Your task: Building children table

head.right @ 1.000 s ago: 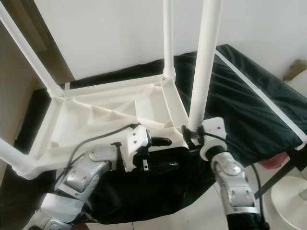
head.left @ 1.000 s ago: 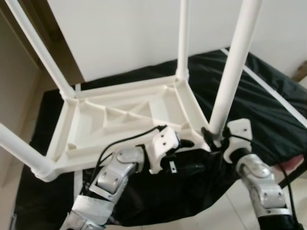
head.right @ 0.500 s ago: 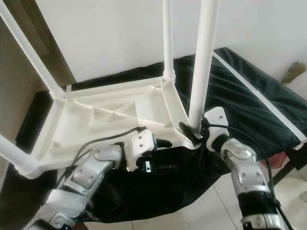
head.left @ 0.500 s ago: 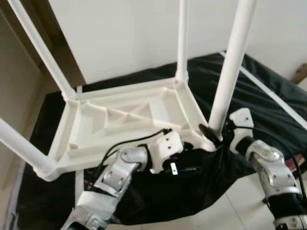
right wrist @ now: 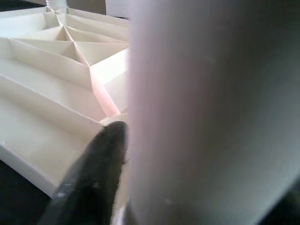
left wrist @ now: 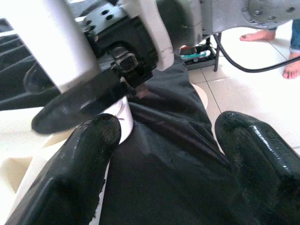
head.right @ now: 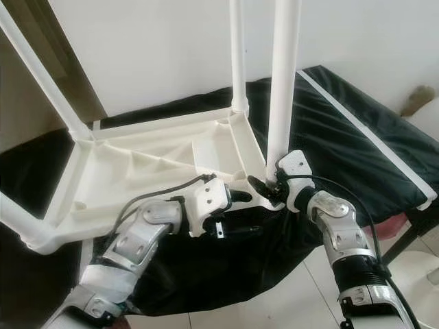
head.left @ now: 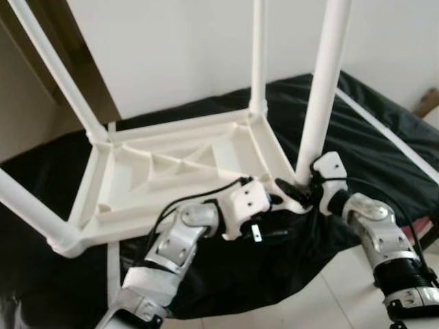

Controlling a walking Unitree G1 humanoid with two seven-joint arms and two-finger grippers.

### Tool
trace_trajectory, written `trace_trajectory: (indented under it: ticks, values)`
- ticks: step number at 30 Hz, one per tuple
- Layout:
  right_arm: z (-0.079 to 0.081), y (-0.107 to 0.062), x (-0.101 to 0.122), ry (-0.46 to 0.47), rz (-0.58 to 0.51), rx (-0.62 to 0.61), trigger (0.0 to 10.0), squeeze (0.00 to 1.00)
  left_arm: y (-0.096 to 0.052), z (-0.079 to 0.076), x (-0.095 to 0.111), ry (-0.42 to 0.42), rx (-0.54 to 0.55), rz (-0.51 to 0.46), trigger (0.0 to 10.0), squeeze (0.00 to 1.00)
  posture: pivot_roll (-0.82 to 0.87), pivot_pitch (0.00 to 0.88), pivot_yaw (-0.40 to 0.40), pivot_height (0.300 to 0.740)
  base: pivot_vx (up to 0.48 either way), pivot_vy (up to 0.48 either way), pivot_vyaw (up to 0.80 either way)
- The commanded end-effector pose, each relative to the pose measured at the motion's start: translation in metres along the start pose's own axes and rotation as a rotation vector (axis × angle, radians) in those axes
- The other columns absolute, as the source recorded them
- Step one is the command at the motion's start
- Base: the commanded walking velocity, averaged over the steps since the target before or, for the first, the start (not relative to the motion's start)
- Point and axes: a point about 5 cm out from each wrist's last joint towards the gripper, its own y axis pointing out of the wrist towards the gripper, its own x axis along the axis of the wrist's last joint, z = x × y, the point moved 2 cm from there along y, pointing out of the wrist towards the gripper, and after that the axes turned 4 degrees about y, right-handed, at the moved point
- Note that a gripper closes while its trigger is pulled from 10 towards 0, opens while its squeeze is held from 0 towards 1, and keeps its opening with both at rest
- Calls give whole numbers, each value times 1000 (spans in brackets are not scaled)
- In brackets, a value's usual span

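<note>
All four white legs [head.left: 324,82] run off the top or left edge, their ends unseen. In the right wrist view, one blurred leg [right wrist: 211,112] hides the right tool's [head.left: 300,192] far finger.

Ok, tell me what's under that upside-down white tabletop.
A black sheet lies under the upside-down tabletop, spreading past its edges and hanging over the front. Whatever supports the sheet beneath is mostly covered.

The leg [head.left: 321,89] in the right gripper [head.left: 296,190] has swung from a rightward lean to nearly upright at the table's [head.left: 171,171] near right corner. The left gripper [head.left: 274,218] has slid closer to that corner.
</note>
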Motion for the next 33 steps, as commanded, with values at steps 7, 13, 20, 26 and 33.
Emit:
trace_trajectory:
  ticks: [7, 13, 20, 26, 33]
  values:
    - [13, -1, -10, -2, 16, 12, 0, 0, 2, 16, -16, -115, 365, 89, 10000, 0, -98, 0, 104, 740, 0, 0, 0]
    - [15, -4, -12, 21, -1, -62, 10000, 0, -1, 21, -23, -118, 401, 128, 10000, 0, -100, 0, 108, 740, 0, 0, 0]
    - [0, -13, -18, 86, 13, -377, 10000, 0, -16, 37, -27, -116, 472, 148, 10000, 0, -104, 0, 113, 740, 0, 0, 0]
    - [9, -13, -21, 232, 16, -567, 10000, 0, -23, 46, -25, -112, 499, 146, 10000, 0, -106, 0, 116, 740, 0, 0, 0]
    - [28, -9, -29, 356, 16, -839, 10000, 0, -26, 52, -22, -76, 488, 135, 10000, 0, -108, 0, 119, 740, 0, 0, 0]
